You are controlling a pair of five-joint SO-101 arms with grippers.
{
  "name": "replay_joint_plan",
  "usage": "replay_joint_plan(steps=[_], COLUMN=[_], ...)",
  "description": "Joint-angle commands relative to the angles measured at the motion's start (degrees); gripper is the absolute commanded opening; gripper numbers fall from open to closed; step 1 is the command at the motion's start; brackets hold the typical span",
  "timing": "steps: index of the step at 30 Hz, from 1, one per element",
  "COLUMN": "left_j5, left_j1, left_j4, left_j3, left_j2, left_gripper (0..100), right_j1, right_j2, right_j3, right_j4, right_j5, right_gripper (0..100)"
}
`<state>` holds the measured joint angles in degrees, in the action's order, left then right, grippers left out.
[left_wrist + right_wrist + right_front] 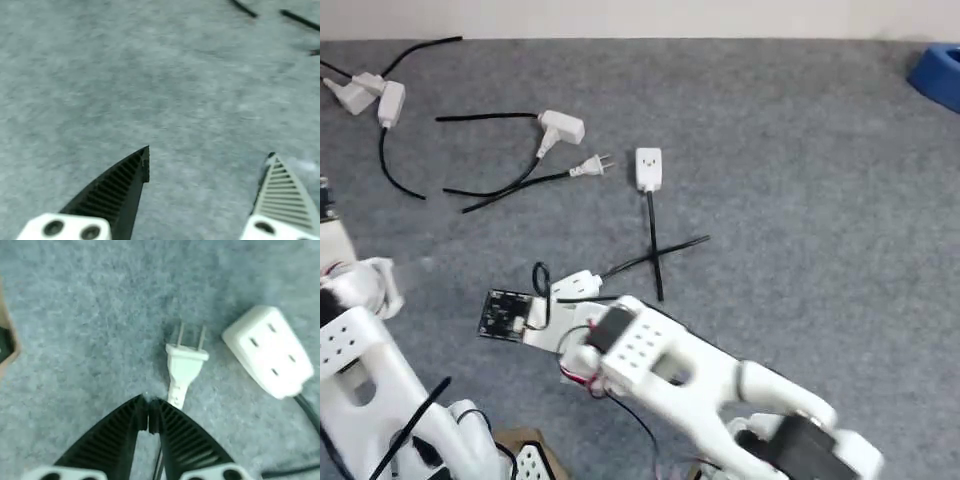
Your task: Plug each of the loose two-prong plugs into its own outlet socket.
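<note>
Ridged black fingers [120, 435] of the right gripper [149, 405] are pressed together at their tips, holding nothing. Just past those tips a white two-prong plug [185, 362] lies flat on the grey carpet [75, 300], its cord end toward the gripper and its prongs pointing away. Just beside the plug, not touching it, is a white outlet block [267, 352] with its slots facing up (its black cord runs off at one corner).

From the high view, the right arm [660, 360] stretches across the carpet from the near edge, and the left arm [360, 350] sits at the near left corner. The left gripper [208, 155] has its fingers spread wide apart above bare carpet, with nothing between them.

Farther up the table, a second plug [590, 167] points its prongs at a second outlet block [648, 168], with a gap between them. A third white block [563, 127] lies just above that plug. At the far left, two white pieces [365, 95] lie touching; whether they are mated cannot be told.
</note>
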<state>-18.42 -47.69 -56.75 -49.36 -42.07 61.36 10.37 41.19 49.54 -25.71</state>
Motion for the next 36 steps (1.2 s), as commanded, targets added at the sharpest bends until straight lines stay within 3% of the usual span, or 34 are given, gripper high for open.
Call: replay_joint_plan(steps=[1,8,15,27,36], left_j5=[-2.81,-3.08,-3.08,-3.16,-5.10], left_j1=[-2.95,-3.74,-3.65,-3.65,-3.30], left_j4=[1.58,1.58,1.32,1.49,1.58], left_j3=[0.22,0.31,0.22,0.22,0.22], left_j2=[-0.57,-0.57,-0.57,-0.57,-0.57], left_gripper=[35,35,35,35,35], right_j1=[0.22,-1.19,-2.15,-9.01,-8.04], right_j2=[-6.46,-13.76,-16.04,-1.98,0.13], right_j3=[-5.14,-7.87,-7.78,-6.37,-2.59], right_j4=[-2.24,-3.47,-5.32,-1.71,-0.22], right_j5=[-0.70,-0.70,-0.53,-0.62,-2.55], right_gripper=[2.9,14.7,14.9,14.9,14.9])
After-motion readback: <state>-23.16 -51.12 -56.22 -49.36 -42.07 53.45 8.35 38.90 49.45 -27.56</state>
